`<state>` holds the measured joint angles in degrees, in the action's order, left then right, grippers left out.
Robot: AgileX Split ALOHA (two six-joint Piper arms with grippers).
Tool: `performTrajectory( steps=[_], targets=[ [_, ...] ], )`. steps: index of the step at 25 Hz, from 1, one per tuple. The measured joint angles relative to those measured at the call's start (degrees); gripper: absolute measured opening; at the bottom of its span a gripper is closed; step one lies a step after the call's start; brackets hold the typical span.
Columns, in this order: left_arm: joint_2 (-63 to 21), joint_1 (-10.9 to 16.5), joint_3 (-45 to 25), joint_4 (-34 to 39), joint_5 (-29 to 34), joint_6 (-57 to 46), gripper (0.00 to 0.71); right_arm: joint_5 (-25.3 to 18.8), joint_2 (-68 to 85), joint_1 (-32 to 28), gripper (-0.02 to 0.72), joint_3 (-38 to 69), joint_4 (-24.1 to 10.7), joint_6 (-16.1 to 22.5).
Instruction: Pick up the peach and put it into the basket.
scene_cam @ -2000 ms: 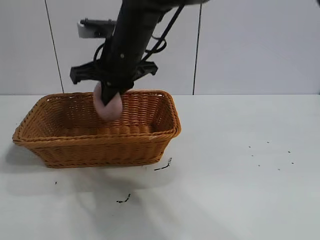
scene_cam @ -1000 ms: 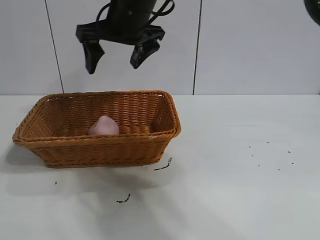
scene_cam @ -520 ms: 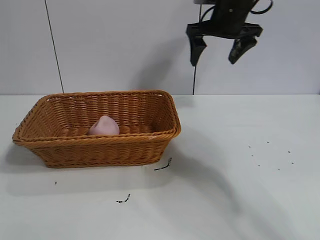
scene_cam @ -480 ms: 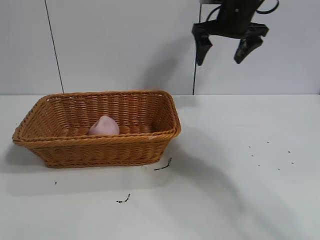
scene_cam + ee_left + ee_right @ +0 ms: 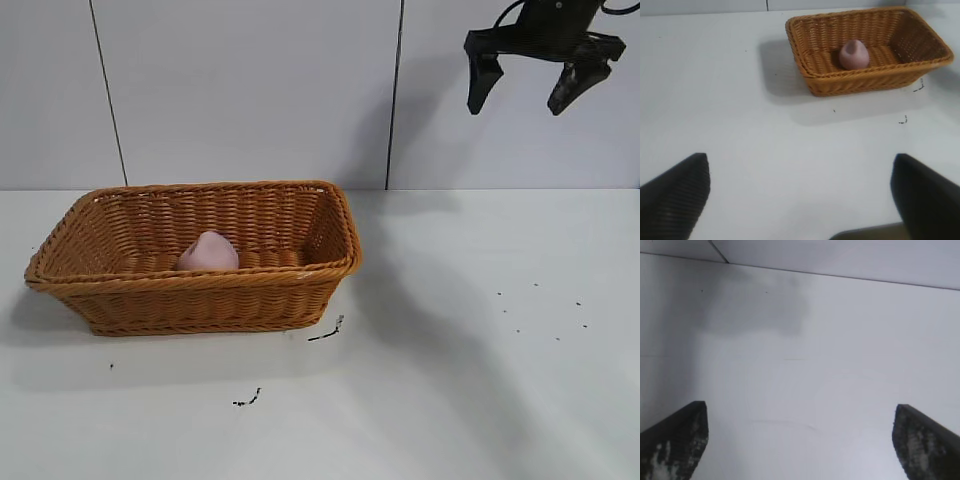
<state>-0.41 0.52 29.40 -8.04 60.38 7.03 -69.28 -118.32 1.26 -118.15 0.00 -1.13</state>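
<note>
The pale pink peach [image 5: 208,252] lies inside the orange-brown wicker basket [image 5: 200,300], near its front wall. The basket stands on the white table at the left. My right gripper [image 5: 528,88] is open and empty, high in the air at the far right, well away from the basket. In the right wrist view its gripper [image 5: 800,440] shows only bare table and wall between the fingers. My left gripper [image 5: 800,200] is open and empty, parked far from the basket [image 5: 865,82]. It is out of the exterior view. The peach [image 5: 854,54] shows in the left wrist view.
Small dark specks and scuffs [image 5: 325,330] lie on the white table [image 5: 480,380] in front of and to the right of the basket. A panelled wall [image 5: 250,90] stands close behind the table.
My right gripper let go of the peach over the basket, rose, and swung open to the far right. The peach has stayed still in the basket.
</note>
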Motion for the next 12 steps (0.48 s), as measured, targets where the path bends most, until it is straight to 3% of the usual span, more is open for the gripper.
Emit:
performTrajectory(
  steps=[12],
  targets=[
    [0.0, 0.0, 0.0, 0.0, 0.0, 0.0, 0.694, -0.12, 40.55, 0.0, 0.696, 47.36, 1.43, 0.0]
  ],
)
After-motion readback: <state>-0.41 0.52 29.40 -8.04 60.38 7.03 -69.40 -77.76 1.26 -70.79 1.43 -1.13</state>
